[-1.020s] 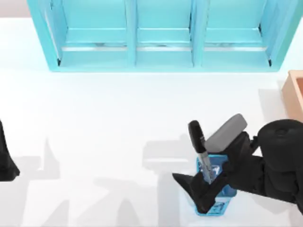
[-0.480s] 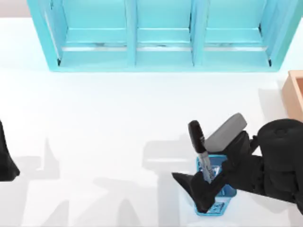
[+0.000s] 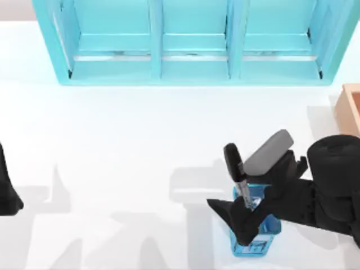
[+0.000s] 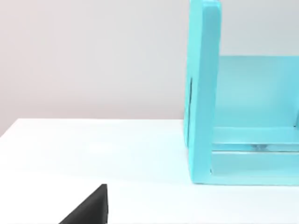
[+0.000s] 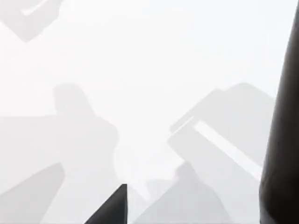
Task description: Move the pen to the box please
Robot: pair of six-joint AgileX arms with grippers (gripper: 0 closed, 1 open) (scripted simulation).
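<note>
Currently the pen (image 3: 236, 174) stands tilted in the blue basket (image 3: 256, 239) near the table's (image 3: 112, 169) front right, cap up, so its barrel is free to grip. Right gripper (image 3: 242, 216) reaches over the basket, fingers around the barrel; contact cannot be told. Box (image 3: 350, 109) sits at the right edge. Left arm parked far left.

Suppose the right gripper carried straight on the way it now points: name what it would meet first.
The right gripper points toward the table's left. It is already at the pen in the blue basket; beyond, likely just bare table, though height is unclear.
</note>
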